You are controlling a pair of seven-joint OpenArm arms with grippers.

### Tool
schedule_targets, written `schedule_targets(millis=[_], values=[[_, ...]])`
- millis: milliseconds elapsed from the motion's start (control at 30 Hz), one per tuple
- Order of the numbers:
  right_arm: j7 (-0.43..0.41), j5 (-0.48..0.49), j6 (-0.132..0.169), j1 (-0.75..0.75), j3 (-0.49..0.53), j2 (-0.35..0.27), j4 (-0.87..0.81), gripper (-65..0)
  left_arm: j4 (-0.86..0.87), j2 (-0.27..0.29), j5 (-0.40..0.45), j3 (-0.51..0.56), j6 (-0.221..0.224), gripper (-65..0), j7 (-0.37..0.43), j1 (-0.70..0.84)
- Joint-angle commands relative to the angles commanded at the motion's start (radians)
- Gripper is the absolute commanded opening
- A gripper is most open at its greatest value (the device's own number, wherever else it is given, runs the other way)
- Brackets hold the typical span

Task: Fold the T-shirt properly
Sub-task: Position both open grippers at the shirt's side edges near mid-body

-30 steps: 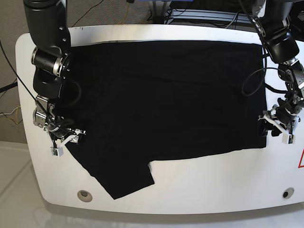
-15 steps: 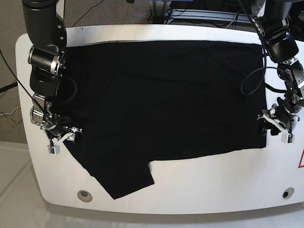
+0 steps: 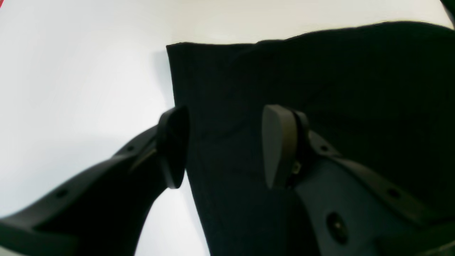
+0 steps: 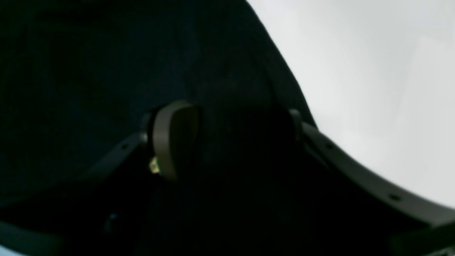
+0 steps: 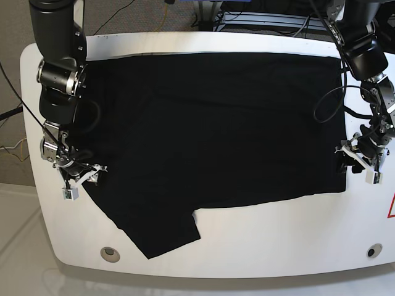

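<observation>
Left gripper [image 3: 220,145]: in my left wrist view its two dark fingers stand spread, one finger [image 3: 172,145] over the bare white table [image 3: 71,71] just outside the cloth, the other on the cloth, so that the side edge of the T-shirt [image 3: 320,71] runs between them; I see no fabric pinched. In the base view this gripper [image 5: 357,161] sits at the right-hand border of the T-shirt [image 5: 216,135], near its lower right corner, with the left arm [image 5: 364,55] reaching down to it from the far right of the table. Right gripper [image 4: 231,142]: my right wrist view shows one pale-edged finger [image 4: 165,142] apart from its partner, both against black fabric [image 4: 106,53], and the region between them is too dark for me to tell whether cloth is caught there. In the base view the right gripper [image 5: 80,179] lies at the left border of the garment, by the edge of the sleeve that slants toward the near rim, below the thick black right arm [image 5: 58,68]. The T-shirt is spread flat and nearly fills the white table [image 5: 278,240], its top edge close along the far rim and one sleeve lobe projecting toward the near left. Two small round fittings [image 5: 110,252] are set in the table's near corners.
</observation>
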State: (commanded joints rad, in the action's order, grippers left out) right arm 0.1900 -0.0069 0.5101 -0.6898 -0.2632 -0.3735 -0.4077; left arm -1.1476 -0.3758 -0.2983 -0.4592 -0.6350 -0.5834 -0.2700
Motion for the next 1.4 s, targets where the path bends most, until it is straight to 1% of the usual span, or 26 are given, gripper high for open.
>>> schedule_targets(millis=[233, 300, 633, 767, 833, 1033, 1100, 1167, 1400], values=[[0.0, -0.009, -0.004, -0.005, 0.001, 0.009, 0.005, -30.9, 0.0, 0.004, -0.001, 0.0, 0.002, -33.7, 0.003, 0.001], [0.009, -0.002, -0.003, -0.004, -0.002, 0.007, 0.006, -30.9, -0.002, 0.004, -0.002, 0.004, -0.003, -33.7, 0.002, -0.002], [0.001, -0.002, -0.008, 0.0, -0.006, 0.007, 0.01, -30.9, -0.003, 0.003, -0.001, 0.002, -0.004, -33.8, 0.001, -0.002], [-0.001, 0.004, -0.039, 0.003, -0.007, 0.005, 0.005, -30.7, -0.004, 0.002, 0.001, 0.004, -0.004, -33.8, 0.002, -0.004], [-0.001, 0.004, -0.063, 0.002, -0.007, 0.005, 0.006, -30.7, -0.003, 0.002, 0.0, 0.005, -0.005, -33.9, 0.001, -0.002], [-0.002, 0.004, -0.163, -0.004, -0.006, 0.002, 0.004, -30.7, -0.004, 0.001, -0.002, 0.005, -0.006, -33.7, -0.001, -0.001], [-0.009, 0.001, -0.178, 0.001, -0.004, 0.006, 0.003, -30.9, 0.003, -0.002, -0.003, 0.005, 0.001, -34.1, 0.003, 0.004], [-0.01, 0.002, -0.176, 0.001, -0.005, 0.007, 0.004, -30.9, 0.003, -0.002, -0.001, 0.006, 0.002, -34.0, 0.004, 0.006], [-0.008, 0.005, -0.151, 0.004, -0.007, 0.015, 0.01, -30.7, 0.003, -0.003, 0.002, 0.005, 0.005, -34.0, 0.01, 0.01]])
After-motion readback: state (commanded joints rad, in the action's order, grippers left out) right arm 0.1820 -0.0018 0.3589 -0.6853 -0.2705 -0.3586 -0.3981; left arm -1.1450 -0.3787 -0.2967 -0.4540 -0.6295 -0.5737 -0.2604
